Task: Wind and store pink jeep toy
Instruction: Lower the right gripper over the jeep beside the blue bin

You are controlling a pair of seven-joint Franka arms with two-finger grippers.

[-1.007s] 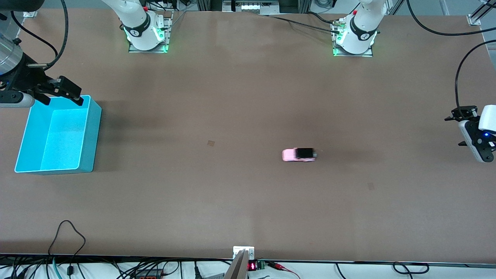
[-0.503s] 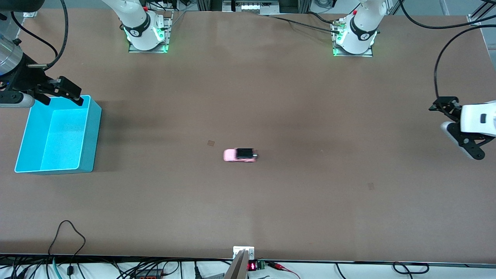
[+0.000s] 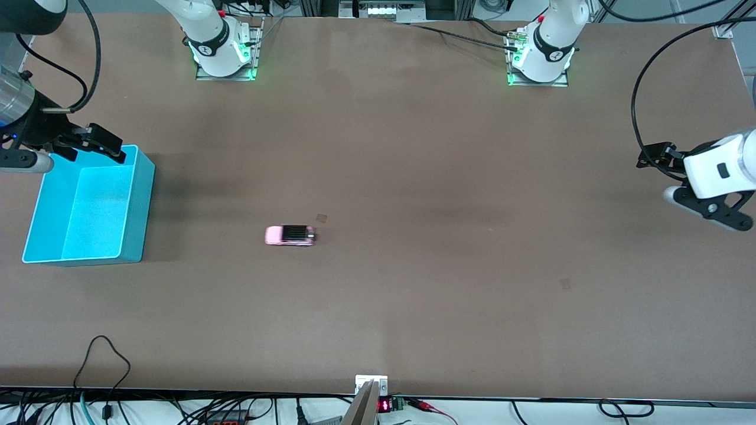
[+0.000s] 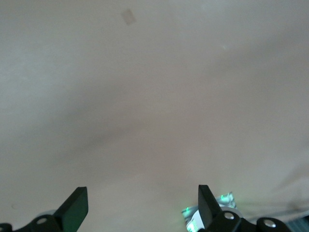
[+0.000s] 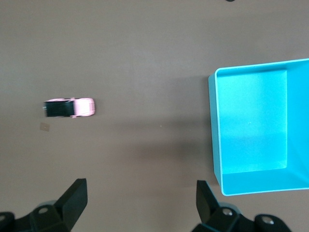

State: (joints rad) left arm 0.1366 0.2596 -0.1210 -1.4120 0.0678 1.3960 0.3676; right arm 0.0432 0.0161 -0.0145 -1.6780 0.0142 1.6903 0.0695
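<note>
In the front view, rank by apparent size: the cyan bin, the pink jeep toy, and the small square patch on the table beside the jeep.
1. cyan bin, by far the largest.
2. pink jeep toy, much smaller.
3. small square patch, smallest, smaller than the jeep.

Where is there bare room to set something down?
Widest bare stretch: from the pink jeep toy to the left gripper. Also bare: between jeep and front edge. Tightest: the cyan bin, right gripper over its rim.

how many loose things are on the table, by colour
pink: 1, the pink jeep toy
cyan: 1, the cyan bin
total: 2
</note>
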